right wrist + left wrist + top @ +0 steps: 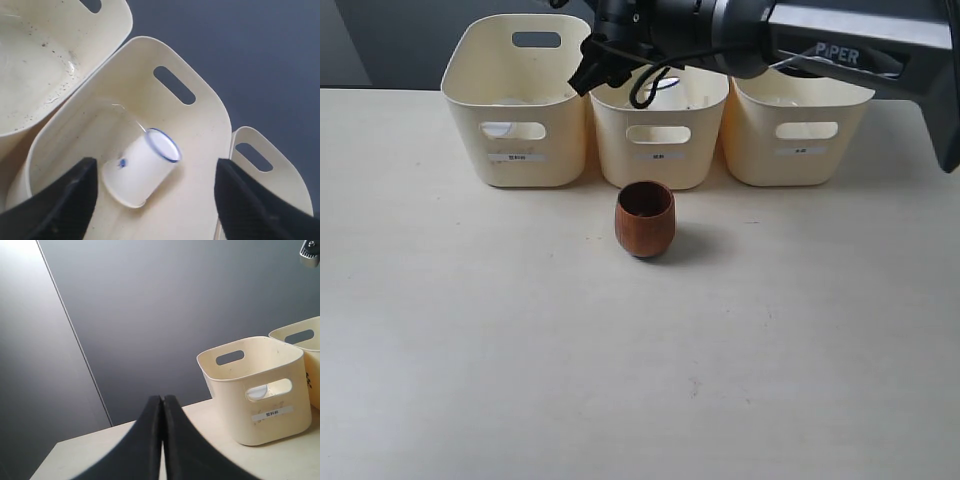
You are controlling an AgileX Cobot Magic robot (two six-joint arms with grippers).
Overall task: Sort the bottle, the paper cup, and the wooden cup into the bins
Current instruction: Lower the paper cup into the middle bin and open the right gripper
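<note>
Three bins [658,140] stand side by side along the far edge of the surface [470,350]. The paper cup [140,170] lies tilted inside the middle bin. The right claw [152,200], spread wide, hangs above that bin. The left claw [162,440] is pressed together, empty. The wooden cup [644,218] stands upright just before the middle bin, open surface around it.

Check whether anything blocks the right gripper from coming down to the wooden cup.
Nothing visible does. The right gripper hangs open over the middle bin, where the paper cup lies. The wooden cup stands alone on the table in front of that bin, with bare tabletop around it.
</note>
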